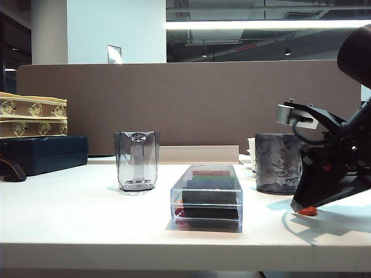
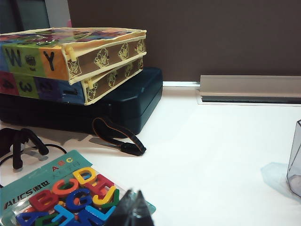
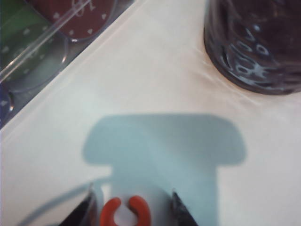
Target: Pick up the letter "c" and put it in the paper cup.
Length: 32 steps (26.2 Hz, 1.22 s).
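The letter "c" (image 3: 111,212) is a small orange-red piece lying flat on the white table at the right (image 1: 308,211). My right gripper (image 3: 132,197) is lowered over it and open, one finger on each side of the piece, neither touching it. In the exterior view this gripper (image 1: 305,206) reaches down to the table beside the dark mug. A white edge (image 1: 251,152) peeks from behind that mug; I cannot tell whether it is the paper cup. My left gripper (image 2: 134,191) is shut with its tips together, empty, above a pack of letters.
A clear rectangular box (image 1: 207,197) of coloured layers lies mid-table, close to the right gripper (image 3: 28,56). The dark mug (image 1: 278,163) stands just behind the gripper. A clear mug (image 1: 137,160) stands left of centre. A dark case (image 1: 43,153) with printed boxes and the letter pack (image 2: 61,193) are far left.
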Available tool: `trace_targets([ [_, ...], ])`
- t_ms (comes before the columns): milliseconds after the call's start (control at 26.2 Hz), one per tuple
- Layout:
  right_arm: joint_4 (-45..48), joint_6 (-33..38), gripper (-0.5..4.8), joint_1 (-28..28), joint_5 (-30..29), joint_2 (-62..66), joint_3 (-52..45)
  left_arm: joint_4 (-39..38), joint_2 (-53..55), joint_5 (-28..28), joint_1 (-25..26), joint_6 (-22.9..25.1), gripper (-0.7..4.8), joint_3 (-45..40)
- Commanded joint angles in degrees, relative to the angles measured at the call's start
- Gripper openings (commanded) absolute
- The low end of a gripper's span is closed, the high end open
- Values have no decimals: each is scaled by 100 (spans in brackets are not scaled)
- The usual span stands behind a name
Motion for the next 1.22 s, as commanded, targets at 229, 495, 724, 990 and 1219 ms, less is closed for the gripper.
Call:
trace_targets([
  [229,-354,20,198,4,96,59,-48,70,2,0,0,-20,-6,24],
  [495,-354,17,157,4,98,59,57,70,2,0,0,-20,-6,24],
  [724,-356,17,157,2,101,59,68,70,2,0,0,-17,-6,24],
  [990,-302,15,157,4,101,57,76,70,2,0,0,-20,-6,24],
  [1219,-332,-11,191,2,260,46,302,70,2,0,0,-20,-6,24],
])
